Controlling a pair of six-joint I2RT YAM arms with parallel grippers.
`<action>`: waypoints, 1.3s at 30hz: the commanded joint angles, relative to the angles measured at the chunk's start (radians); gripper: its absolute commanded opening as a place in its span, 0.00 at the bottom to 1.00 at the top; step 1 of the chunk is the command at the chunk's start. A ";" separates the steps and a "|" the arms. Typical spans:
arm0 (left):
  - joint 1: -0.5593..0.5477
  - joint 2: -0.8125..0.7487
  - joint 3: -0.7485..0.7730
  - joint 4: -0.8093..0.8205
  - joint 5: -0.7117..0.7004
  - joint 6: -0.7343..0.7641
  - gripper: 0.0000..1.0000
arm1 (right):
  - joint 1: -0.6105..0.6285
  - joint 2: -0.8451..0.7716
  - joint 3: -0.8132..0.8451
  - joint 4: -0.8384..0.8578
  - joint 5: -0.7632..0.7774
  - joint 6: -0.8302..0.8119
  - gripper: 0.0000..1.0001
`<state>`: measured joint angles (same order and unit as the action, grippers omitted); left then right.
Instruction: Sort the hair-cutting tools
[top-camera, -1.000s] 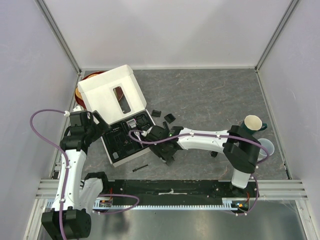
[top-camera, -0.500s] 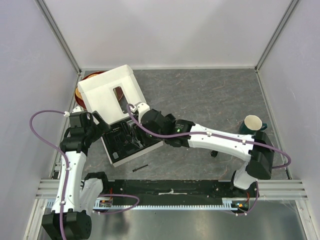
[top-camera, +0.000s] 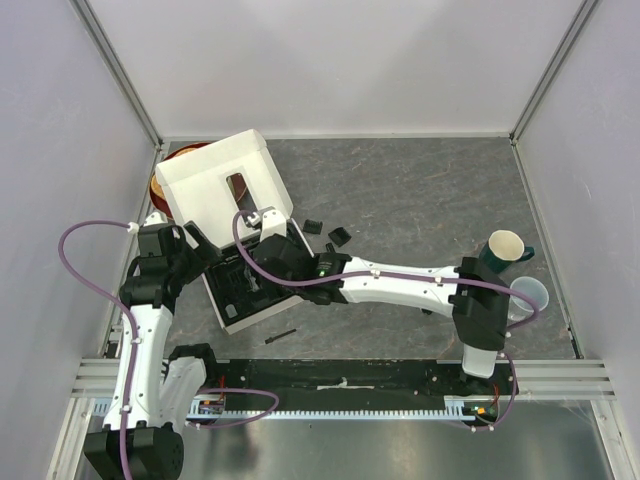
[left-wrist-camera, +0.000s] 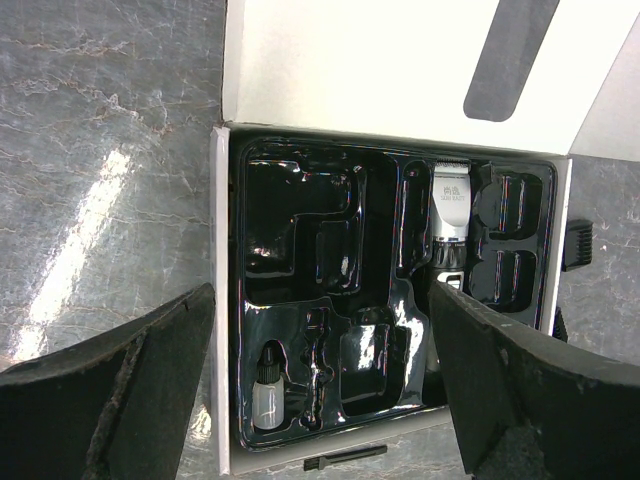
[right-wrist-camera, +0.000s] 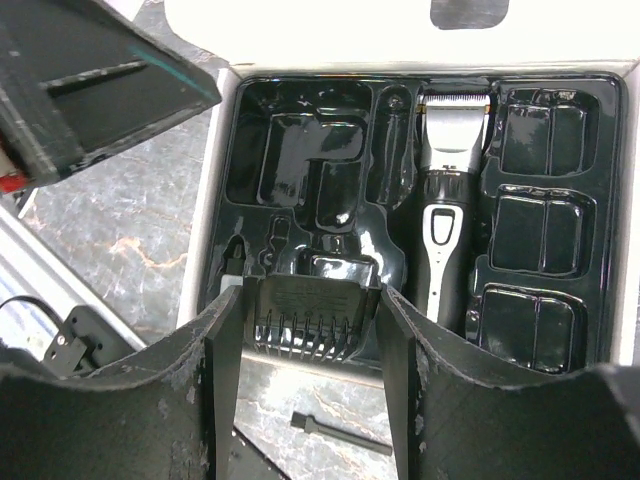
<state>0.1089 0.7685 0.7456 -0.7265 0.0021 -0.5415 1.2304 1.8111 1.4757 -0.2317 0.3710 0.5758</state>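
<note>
My right gripper (right-wrist-camera: 308, 300) is shut on a black comb guard (right-wrist-camera: 310, 318), teeth down, over the front middle of the black tray (right-wrist-camera: 300, 150). The silver-headed clipper (right-wrist-camera: 445, 190) lies in its slot in that tray. A small brush (right-wrist-camera: 340, 435) lies on the table in front of the box. In the top view the right gripper (top-camera: 258, 288) reaches over the tray (top-camera: 232, 300). Two more comb guards (top-camera: 313, 226) (top-camera: 340, 236) lie right of the box. My left gripper (left-wrist-camera: 320, 310) hangs open above the tray's left side, holding nothing. The clipper (left-wrist-camera: 450, 215) shows there too.
The white box lid (top-camera: 225, 180) stands open behind the tray. A small bottle (left-wrist-camera: 268, 395) sits in the tray's front left slot. A dark green mug (top-camera: 505, 244) and a clear cup (top-camera: 528, 294) stand at the right. Grey walls close in the table.
The right arm has swung left from the table beside the box to above the tray, its gripper staying shut on the comb guard. The left arm has not moved.
</note>
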 joint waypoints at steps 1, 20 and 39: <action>0.000 -0.005 -0.005 0.029 0.004 0.012 0.94 | 0.015 0.040 0.046 0.075 0.074 0.062 0.32; 0.000 -0.005 -0.005 0.030 0.015 0.015 0.93 | 0.044 0.194 0.045 0.126 0.132 0.078 0.33; 0.000 0.000 -0.005 0.029 0.012 0.015 0.93 | 0.060 0.212 -0.054 0.209 0.155 0.007 0.36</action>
<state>0.1089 0.7715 0.7456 -0.7265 0.0029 -0.5415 1.2758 1.9972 1.4334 -0.0593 0.5072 0.5938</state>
